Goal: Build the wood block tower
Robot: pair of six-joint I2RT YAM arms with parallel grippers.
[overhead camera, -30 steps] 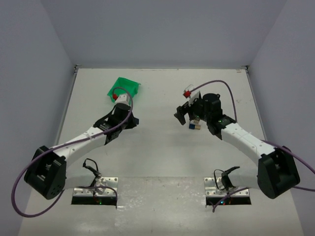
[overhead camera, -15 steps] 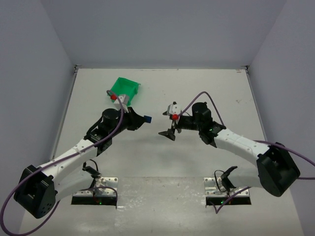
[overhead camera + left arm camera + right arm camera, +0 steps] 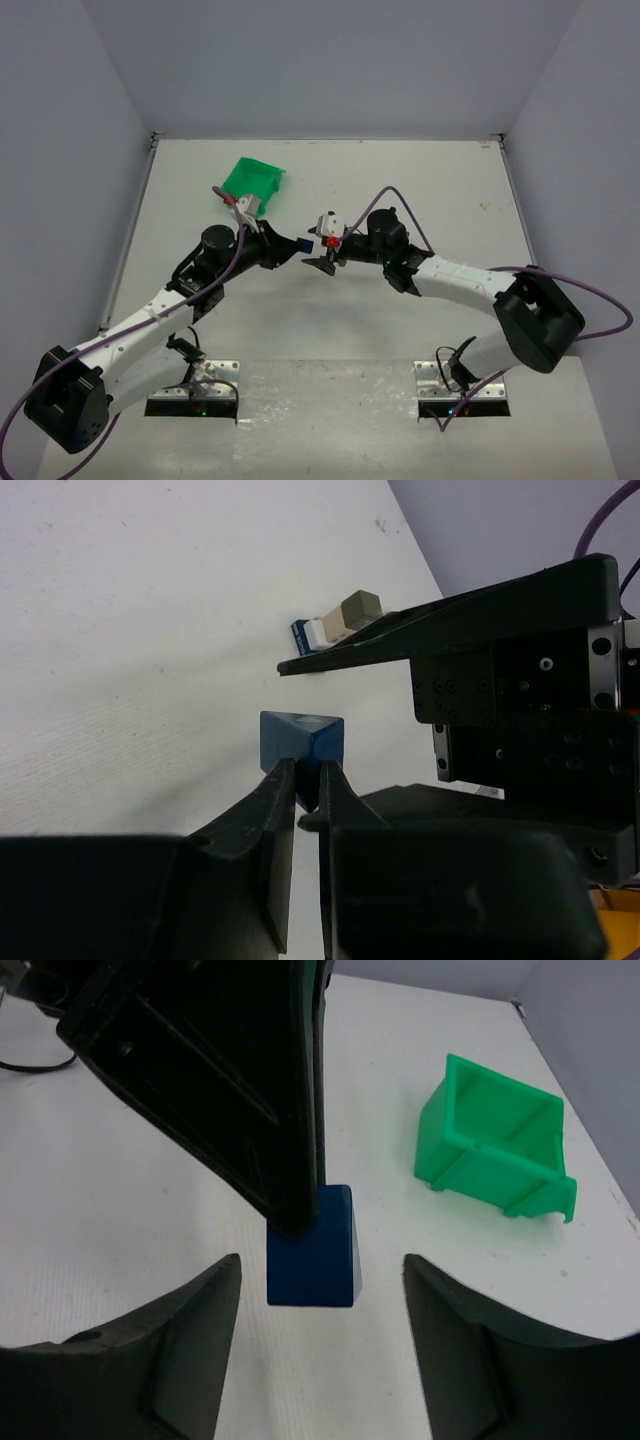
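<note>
My left gripper (image 3: 288, 243) (image 3: 306, 770) is shut on a blue wedge (image 3: 301, 243) (image 3: 302, 742) (image 3: 312, 1250), held above the table near the middle. My right gripper (image 3: 318, 250) (image 3: 320, 1290) faces it, open. Its fingers (image 3: 190, 1345) stand on either side of the wedge with a gap on each side. In the left wrist view the wood block tower (image 3: 336, 626) stands farther off on the table, a small stack showing blue, white and tan. The right arm hides the tower in the top view.
A green plastic bin (image 3: 252, 183) (image 3: 495, 1145) sits at the back left, behind the left gripper. The two arms meet over the middle of the table (image 3: 330, 330), cables trailing behind them.
The left arm came up and a little right from in front of the bin, carrying the blue wedge. The right arm swung left, away from the tower, to the wedge, and its jaws have narrowed around it.
</note>
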